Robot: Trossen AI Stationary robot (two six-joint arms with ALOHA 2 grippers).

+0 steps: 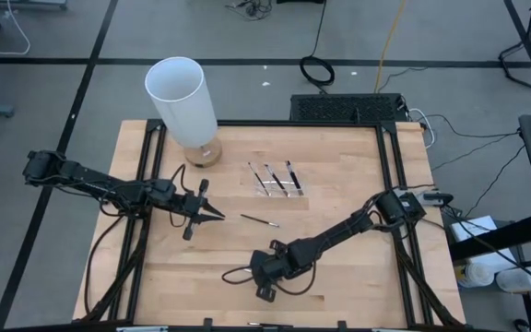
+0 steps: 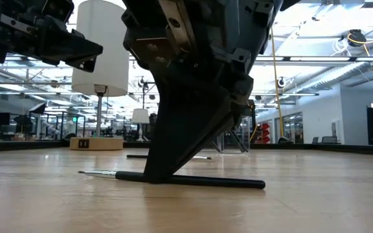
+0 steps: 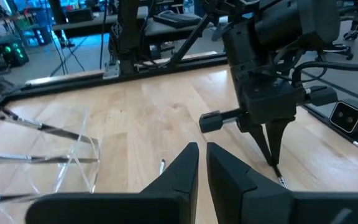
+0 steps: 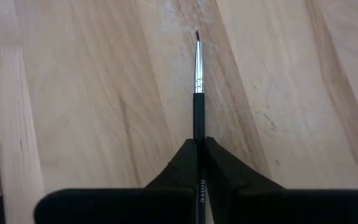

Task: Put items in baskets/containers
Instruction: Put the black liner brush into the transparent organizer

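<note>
Wooden tabletop (image 1: 339, 184), right gripper (image 4: 197, 148) near its front edge pinching a brush (image 4: 198, 81) — clear tray (image 1: 279, 184) barely visible mid-table, left gripper (image 1: 218, 213) nearly pressed together, holding nothing.

Floor (image 1: 247, 78): grey, marked with dark taped lines, cables trailing across it.
Hall: open, glass partitions (image 2: 296, 126) at the far side.
Light: ceiling strips (image 2: 316, 77), bright daylight.
Tabletop (image 1: 339, 277): pale wood, black frame.
</note>
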